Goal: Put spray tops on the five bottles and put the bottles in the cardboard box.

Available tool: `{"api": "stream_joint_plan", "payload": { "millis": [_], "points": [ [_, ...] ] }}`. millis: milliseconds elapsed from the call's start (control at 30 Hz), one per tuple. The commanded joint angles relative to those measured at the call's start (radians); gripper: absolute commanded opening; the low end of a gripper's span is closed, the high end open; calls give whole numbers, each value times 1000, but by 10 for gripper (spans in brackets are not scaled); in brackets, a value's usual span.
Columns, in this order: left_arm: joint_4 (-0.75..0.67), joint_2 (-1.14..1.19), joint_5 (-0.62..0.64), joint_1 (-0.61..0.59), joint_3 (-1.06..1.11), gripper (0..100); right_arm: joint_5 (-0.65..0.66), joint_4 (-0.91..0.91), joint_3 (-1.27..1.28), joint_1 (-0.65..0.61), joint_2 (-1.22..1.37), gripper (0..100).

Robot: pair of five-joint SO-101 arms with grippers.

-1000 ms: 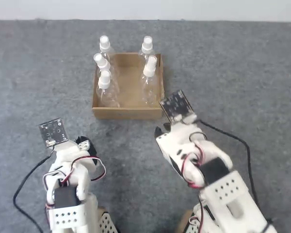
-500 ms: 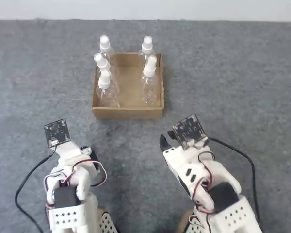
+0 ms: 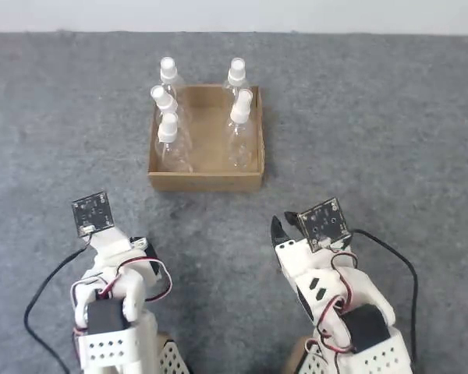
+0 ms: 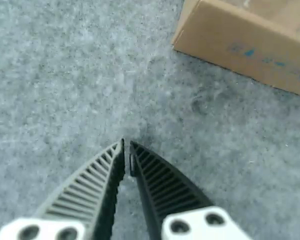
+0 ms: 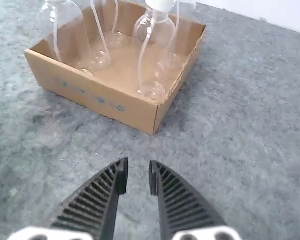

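The cardboard box (image 3: 207,180) stands at the middle of the grey carpet. Several clear bottles (image 3: 171,146) with white spray tops (image 3: 242,104) stand upright inside it, along its left and right walls. My right gripper (image 3: 285,224) hovers over the carpet a short way in front of the box's right corner. In the right wrist view it (image 5: 137,165) is empty, its fingers slightly apart, facing the box (image 5: 90,92) and the bottles (image 5: 152,75). My left gripper (image 4: 126,144) is shut on nothing, low over the carpet in front of the box's corner (image 4: 250,47).
Grey carpet (image 3: 374,132) spreads wide on both sides of the box and between the box and the arms. A pale wall edge (image 3: 296,15) runs along the far side.
My right arm has drawn back from the box's front right corner toward its base. The left arm has pulled back a little too. Box and bottles have not moved.
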Motion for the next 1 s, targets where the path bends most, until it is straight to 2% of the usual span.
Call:
{"api": "stream_joint_plan", "payload": {
  "millis": [0,367,633,967],
  "points": [
    [5,-14,-6,2,-13,12,-9,2,29,19,-12,24],
    [5,-14,-6,2,-13,12,-9,12,180,18,-12,24],
    [5,-14,-6,2,-13,12,-9,140,180,25,-12,24],
    [5,-14,-6,2,-13,12,-3,225,180,239,-12,24]
  ]
}}
